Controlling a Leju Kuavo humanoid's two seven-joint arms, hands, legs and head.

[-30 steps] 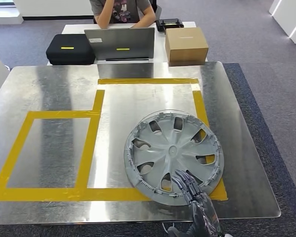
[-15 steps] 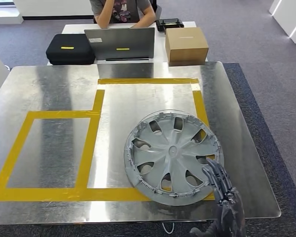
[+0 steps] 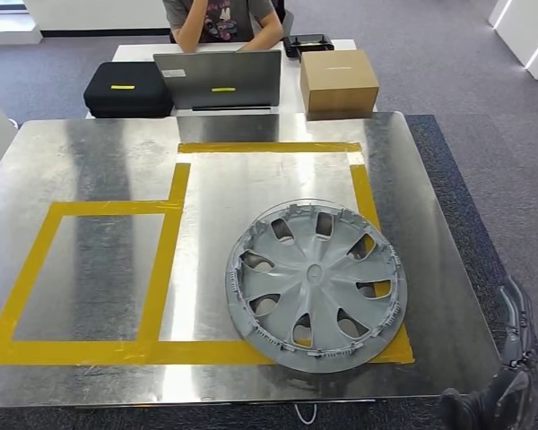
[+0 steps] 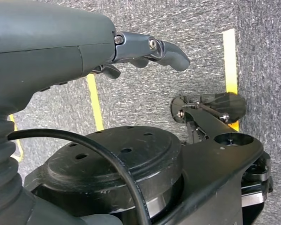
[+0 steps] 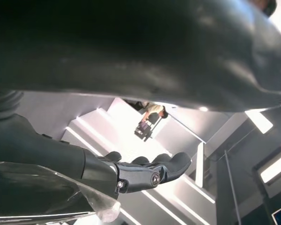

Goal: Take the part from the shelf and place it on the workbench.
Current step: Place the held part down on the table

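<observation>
Head view, left to right: a black case (image 3: pixel 127 90) and a grey laptop (image 3: pixel 218 79) stand on the far white table (image 3: pixel 134 52), with a person (image 3: pixel 222 20) seated behind them and a cardboard box (image 3: pixel 339 81) to the right. Nearer lies the metal workbench (image 3: pixel 83 161), marked with yellow tape (image 3: pixel 165 260) into a smaller left square and a larger right one. The part (image 3: pixel 316 284), a grey wheel cover, lies flat on the workbench in the near right corner of the larger square, its rim overlapping the tape on the right side. The right hand (image 3: pixel 513 358) is off the workbench's near right corner, apart from the part, holding nothing; the right wrist view shows its fingers (image 5: pixel 150 172) extended. In the left wrist view, the left hand (image 4: pixel 146 49) hangs above grey carpet (image 4: pixel 203 56), fingers straight and empty.
</observation>
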